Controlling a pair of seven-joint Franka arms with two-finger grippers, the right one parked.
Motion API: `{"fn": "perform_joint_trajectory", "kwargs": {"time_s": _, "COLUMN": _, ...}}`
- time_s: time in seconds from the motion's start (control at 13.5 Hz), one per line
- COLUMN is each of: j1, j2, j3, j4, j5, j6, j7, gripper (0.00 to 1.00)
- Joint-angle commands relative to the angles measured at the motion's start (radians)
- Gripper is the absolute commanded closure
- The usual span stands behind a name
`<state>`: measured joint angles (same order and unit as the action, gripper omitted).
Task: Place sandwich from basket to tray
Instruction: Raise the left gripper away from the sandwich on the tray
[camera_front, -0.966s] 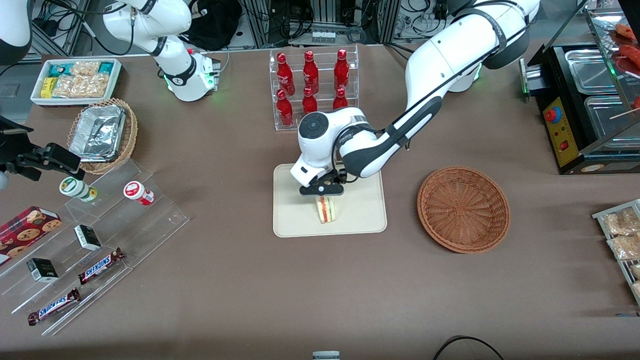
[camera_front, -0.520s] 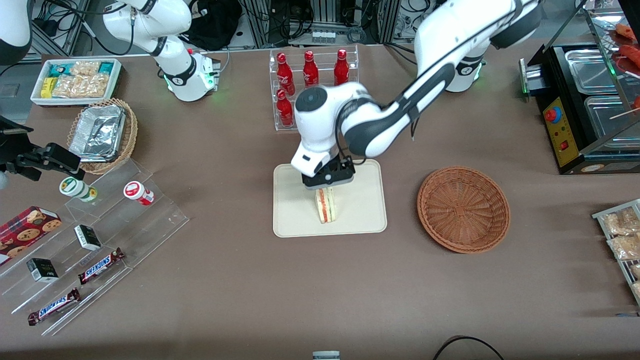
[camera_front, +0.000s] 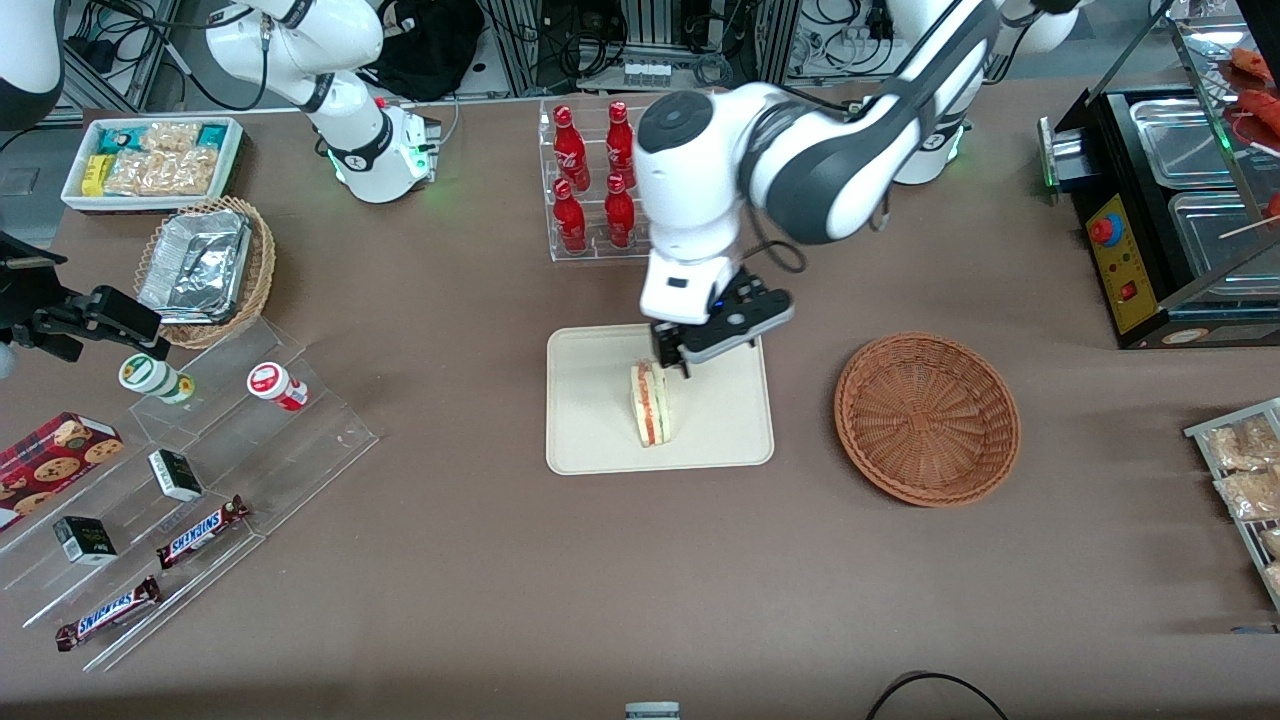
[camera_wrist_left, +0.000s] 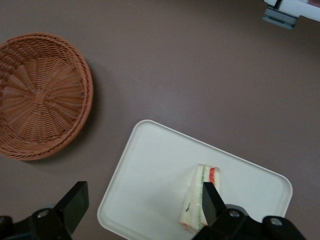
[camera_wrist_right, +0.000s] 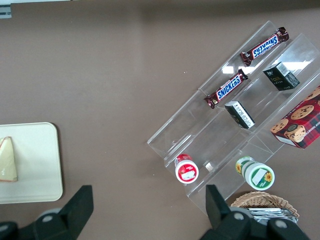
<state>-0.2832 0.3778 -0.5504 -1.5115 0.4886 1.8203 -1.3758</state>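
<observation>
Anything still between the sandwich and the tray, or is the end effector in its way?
Nothing visible. The sandwich already lies on the tray; the basket is empty. The end effector hangs open above the sandwich's farther end, not gripping it.

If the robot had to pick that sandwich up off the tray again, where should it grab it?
Probably from straight above, pinching the two flat bread faces. The sandwich stands on edge on the tray, its striped filling facing up, so the bread sides are free for the fingers. Squeezing across the bread keeps the layers together. The open hand hangs well above it, at the end farther from the front camera.
</observation>
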Motion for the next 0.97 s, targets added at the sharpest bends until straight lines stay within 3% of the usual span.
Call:
{"fn": "perform_joint_trajectory", "kwargs": {"time_s": 0.0, "j1": -0.004, "j2": -0.104, "j3": 0.090, "j4": -0.023, "j5": -0.102, "j6": -0.099, "j7": 0.133, "gripper": 0.00}}
{"fn": "perform_joint_trajectory", "kwargs": {"time_s": 0.45, "j1": -0.004, "j2": -0.266, "j3": 0.363, "j4": -0.030, "j5": -0.304, "j6": -0.311, "j7": 0.610, "gripper": 0.00}}
{"fn": "perform_joint_trajectory", "kwargs": {"time_s": 0.89, "j1": 0.001, "j2": -0.347, "j3": 0.570, "j4": -0.044, "j5": -0.381, "j6": -0.411, "j7": 1.015, "gripper": 0.00}}
